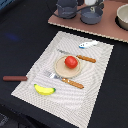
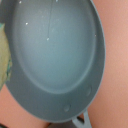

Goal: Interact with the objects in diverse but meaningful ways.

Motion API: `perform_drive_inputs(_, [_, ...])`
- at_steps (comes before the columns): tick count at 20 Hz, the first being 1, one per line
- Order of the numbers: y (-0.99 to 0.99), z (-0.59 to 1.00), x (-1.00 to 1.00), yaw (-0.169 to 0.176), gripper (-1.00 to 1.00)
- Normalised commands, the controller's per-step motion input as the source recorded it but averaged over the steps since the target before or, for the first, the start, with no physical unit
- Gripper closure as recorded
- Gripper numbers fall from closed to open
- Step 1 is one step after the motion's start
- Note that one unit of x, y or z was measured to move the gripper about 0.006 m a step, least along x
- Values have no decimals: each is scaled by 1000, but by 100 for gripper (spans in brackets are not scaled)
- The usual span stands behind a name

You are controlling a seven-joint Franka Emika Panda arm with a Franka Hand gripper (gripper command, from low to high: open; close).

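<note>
A grey frying pan (image 2: pixel 55 50) fills the wrist view from close above, its handle stub (image 2: pixel 82 120) at the frame edge. In the exterior view this pan (image 1: pixel 92 15) sits on a pink board at the back. Only a white part of my arm (image 1: pixel 91 2) shows over it, and the gripper's fingers are hidden. A red tomato (image 1: pixel 71 62) rests on a beige plate (image 1: pixel 59 70) on the striped placemat (image 1: pixel 95 90). The yellow banana (image 1: pixel 44 90) lies near the mat's front corner, the white fish piece (image 1: pixel 88 44) near its back edge. A brown-handled utensil (image 1: pixel 15 78) lies off the mat, at the exterior view's left.
A second grey pot (image 1: pixel 66 8) stands beside the pan on the pink board (image 1: pixel 65 21). A pale bowl (image 1: pixel 123 17) is at the exterior view's right. A knife (image 1: pixel 85 58) and a fork (image 1: pixel 70 82) with orange handles flank the plate.
</note>
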Motion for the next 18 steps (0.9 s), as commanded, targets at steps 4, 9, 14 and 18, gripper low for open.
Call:
perform_drive_inputs(4, [-421,101,479,47,-100])
perform_drive_inputs(9, [-479,49,511,71,-100])
perform_drive_inputs(14, [-491,33,512,66,-100])
perform_drive_inputs(18, [-518,4,494,66,-100])
